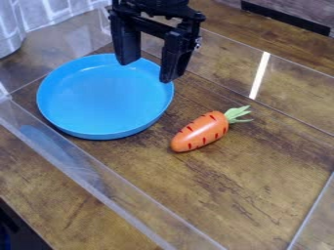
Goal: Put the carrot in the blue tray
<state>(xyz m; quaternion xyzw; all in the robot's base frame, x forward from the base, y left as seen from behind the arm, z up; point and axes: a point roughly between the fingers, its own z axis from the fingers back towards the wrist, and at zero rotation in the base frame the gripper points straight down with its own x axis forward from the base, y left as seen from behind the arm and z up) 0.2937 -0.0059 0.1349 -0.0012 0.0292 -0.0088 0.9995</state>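
A small orange toy carrot [202,131] with dark cross lines and a pale green top lies on the wooden table, its leafy end pointing up and right. The round blue tray [53,103] sits just left of it, with nothing inside. My black gripper [150,63] hangs pointing down over the tray's far right rim, above and left of the carrot. Its two fingers stand wide apart and hold nothing.
The dark wooden tabletop [261,186] carries bright light reflections. A clear plastic wall [78,171] runs along the left and front edges. A pale object [11,29] shows at the top left corner.
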